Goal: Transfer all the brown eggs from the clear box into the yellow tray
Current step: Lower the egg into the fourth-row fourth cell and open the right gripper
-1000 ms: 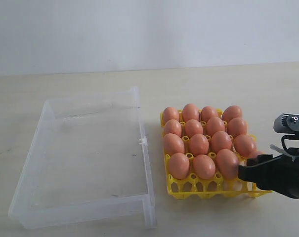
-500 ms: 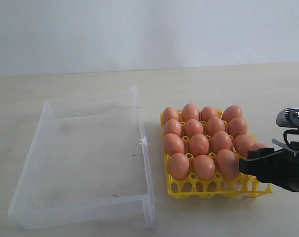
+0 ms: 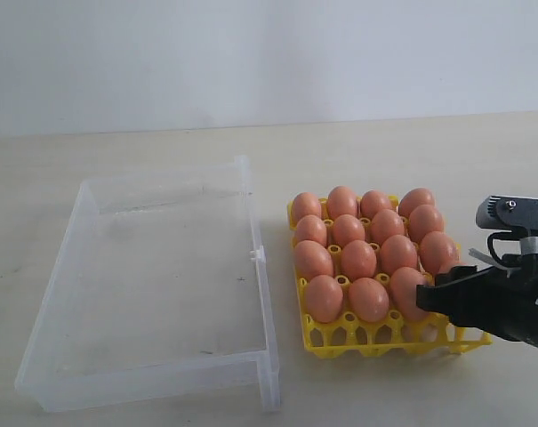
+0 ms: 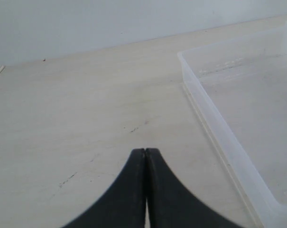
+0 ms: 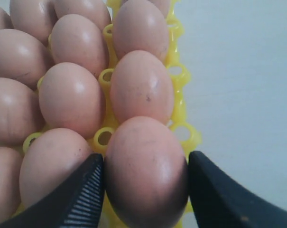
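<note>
Right jaws leftward; sixteen eggs [image 3: 358, 259], one tray [image 3: 357, 342]

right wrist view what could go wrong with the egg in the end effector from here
1. The right end effector grips the held egg over the tray's outermost corner. If the egg isn't seated when released, it may roll onto the table.
2. One finger sits close against the neighbour egg, so withdrawing could nudge it.
3. Squeezing harder could crack the shell.
</note>
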Available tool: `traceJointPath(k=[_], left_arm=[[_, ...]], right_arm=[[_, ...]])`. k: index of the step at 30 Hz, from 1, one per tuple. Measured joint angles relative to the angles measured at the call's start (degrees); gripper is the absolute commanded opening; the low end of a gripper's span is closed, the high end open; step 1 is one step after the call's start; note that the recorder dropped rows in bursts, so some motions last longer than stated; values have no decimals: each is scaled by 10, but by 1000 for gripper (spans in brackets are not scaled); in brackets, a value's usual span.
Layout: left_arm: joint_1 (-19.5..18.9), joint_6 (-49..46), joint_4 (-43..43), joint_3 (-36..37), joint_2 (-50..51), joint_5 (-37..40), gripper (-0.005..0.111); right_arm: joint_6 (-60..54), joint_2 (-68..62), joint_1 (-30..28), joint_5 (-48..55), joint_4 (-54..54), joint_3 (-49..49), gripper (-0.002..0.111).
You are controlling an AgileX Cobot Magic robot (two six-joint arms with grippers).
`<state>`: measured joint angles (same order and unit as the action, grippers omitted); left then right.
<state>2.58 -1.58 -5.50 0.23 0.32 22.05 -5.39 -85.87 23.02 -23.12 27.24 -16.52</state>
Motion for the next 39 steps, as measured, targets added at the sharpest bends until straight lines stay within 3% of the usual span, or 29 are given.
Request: traceJointPath(k=[5,14,21,25,39], left_arm=[[0,0,0,0,0,0,0],[0,0,0,0,0,0,0],[0,0,0,0,0,0,0],[0,0,0,0,0,0,0],[0,0,0,0,0,0,0]], right_arm=[[0,0,0,7,0,0,1],[0,0,0,14,-10,0,18],[11,0,0,14,-13,0,44],[22,0,0,14,-21,0,54],[38,0,0,14,-29,0,57]])
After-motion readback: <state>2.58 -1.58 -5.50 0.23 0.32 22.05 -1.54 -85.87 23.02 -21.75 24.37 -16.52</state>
